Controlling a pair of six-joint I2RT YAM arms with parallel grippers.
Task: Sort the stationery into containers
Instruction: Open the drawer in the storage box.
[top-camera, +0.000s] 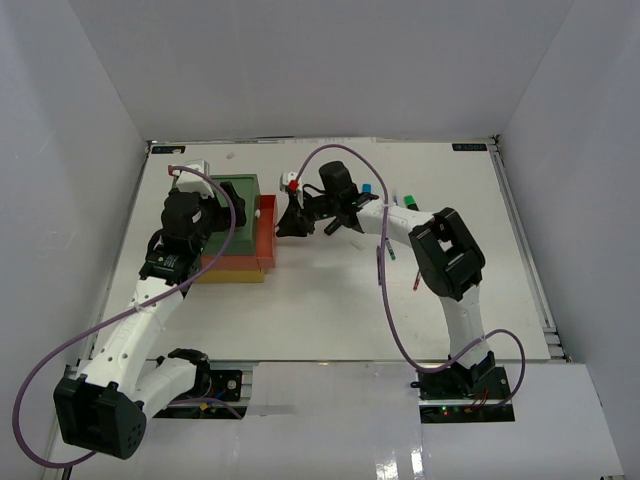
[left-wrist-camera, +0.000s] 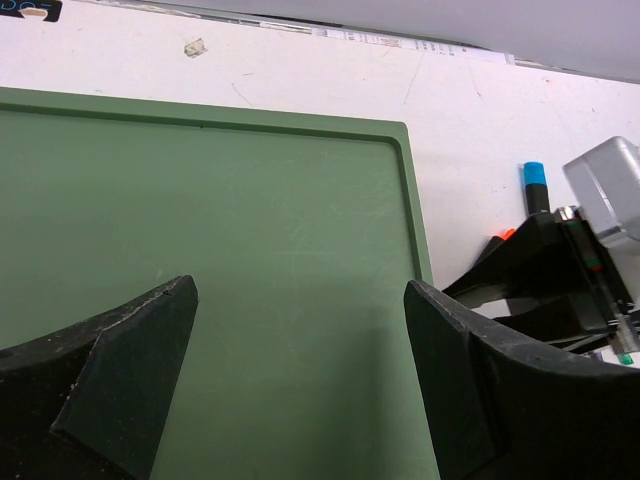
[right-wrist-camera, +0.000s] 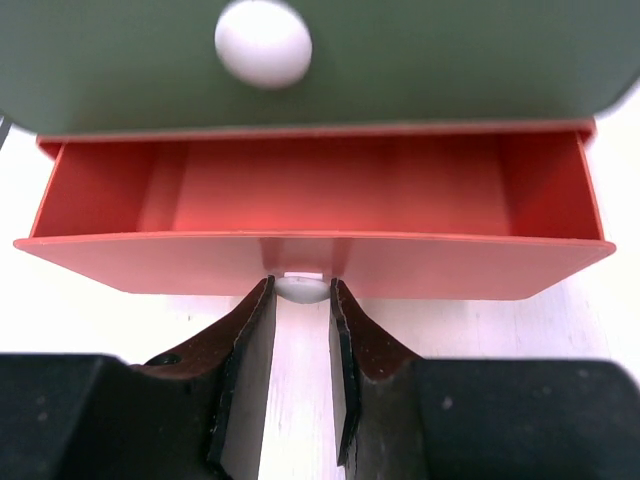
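The drawer stack (top-camera: 233, 232) stands at the left middle, with its green top (left-wrist-camera: 220, 220). Its red-orange drawer (right-wrist-camera: 320, 190) is pulled out and looks empty. My right gripper (right-wrist-camera: 300, 285) is shut on that drawer's white knob (right-wrist-camera: 300, 291); it also shows in the top view (top-camera: 295, 222). My left gripper (left-wrist-camera: 300, 290) is open and empty, its fingers low over the green top; it also shows in the top view (top-camera: 205, 215). A blue-capped highlighter (top-camera: 367, 188) and a green-capped one (top-camera: 408, 200) lie behind the right arm. Thin pens (top-camera: 390, 250) lie near it.
The green drawer front with its white knob (right-wrist-camera: 263, 42) is shut above the red drawer. A small pale scrap sits behind the stack. The blue-capped highlighter (left-wrist-camera: 535, 182) and an orange tip (left-wrist-camera: 506, 235) lie right of the stack.
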